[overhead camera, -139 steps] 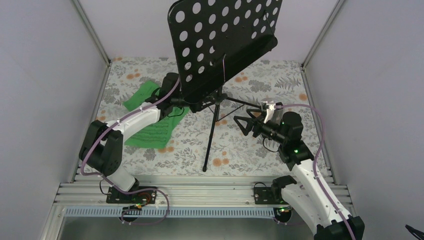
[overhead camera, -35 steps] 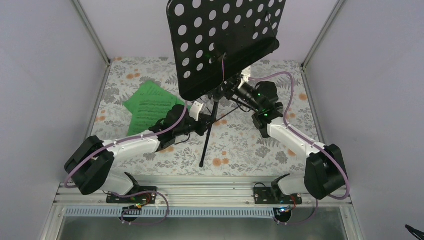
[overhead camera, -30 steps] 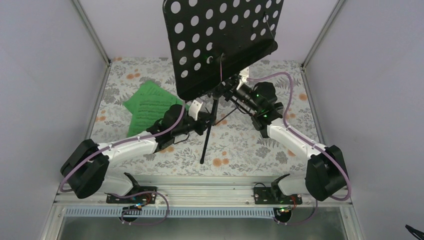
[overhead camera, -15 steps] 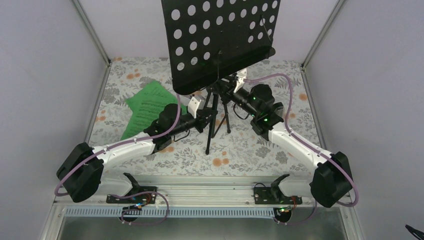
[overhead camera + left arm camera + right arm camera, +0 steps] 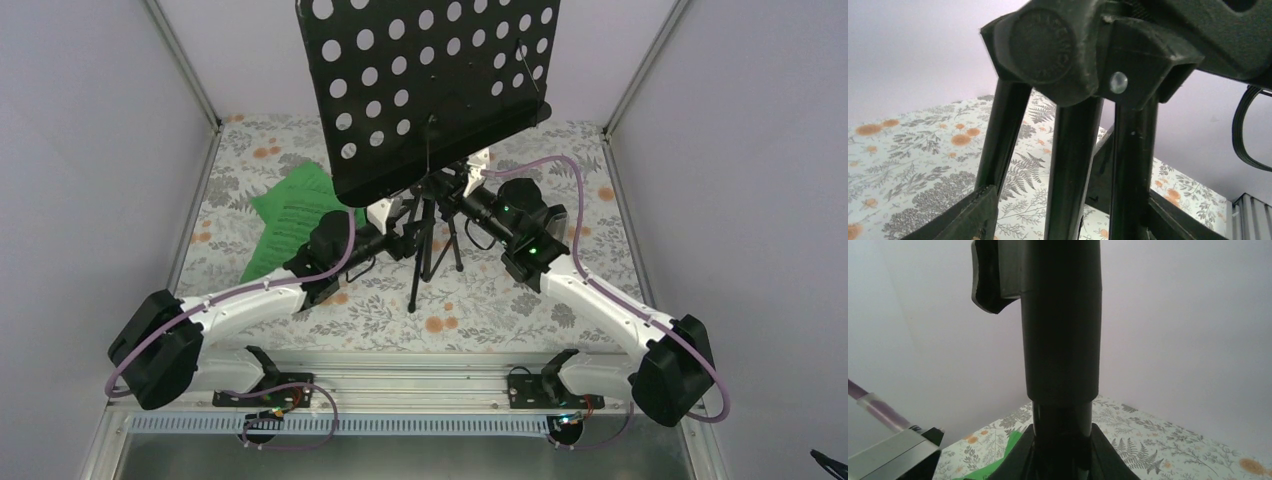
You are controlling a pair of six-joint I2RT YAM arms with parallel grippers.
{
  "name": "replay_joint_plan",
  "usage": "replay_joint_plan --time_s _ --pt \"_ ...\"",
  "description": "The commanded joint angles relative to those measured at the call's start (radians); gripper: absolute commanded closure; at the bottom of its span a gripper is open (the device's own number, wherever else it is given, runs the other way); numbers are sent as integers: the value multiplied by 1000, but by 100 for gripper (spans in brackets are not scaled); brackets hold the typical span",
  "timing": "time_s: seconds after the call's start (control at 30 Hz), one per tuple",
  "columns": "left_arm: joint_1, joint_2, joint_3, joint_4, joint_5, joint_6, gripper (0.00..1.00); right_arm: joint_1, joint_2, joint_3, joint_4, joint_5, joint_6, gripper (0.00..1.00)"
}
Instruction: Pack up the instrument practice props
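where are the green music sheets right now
In the top view, the green music sheets lie on the floral table, left of the music stand, partly under the left arm.

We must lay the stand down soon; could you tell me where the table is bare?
Bare cloth: along the right wall and beside the rail. Crowded: centre, where left gripper is open and right gripper clamps the music stand; green sheets cover the left.

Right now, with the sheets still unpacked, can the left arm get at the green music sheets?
Probably not yet: the left gripper seems open around the music stand legs. The music sheets lie flat beside its forearm; once freed, likely yes.
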Motion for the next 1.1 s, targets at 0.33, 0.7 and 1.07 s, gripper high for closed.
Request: replay_joint_plan --time_s 0.33,0.7,1.07 --pt "14 -84 -86 153 -129 111 1 17 -69 24 115 -2 8 96" --pt "16 124 102 134 -120 125 0 20 -66 24 124 -10 33 96" --pt "-4 225 112 288 -102 71 14 22 -77 17 126 13 56 96"
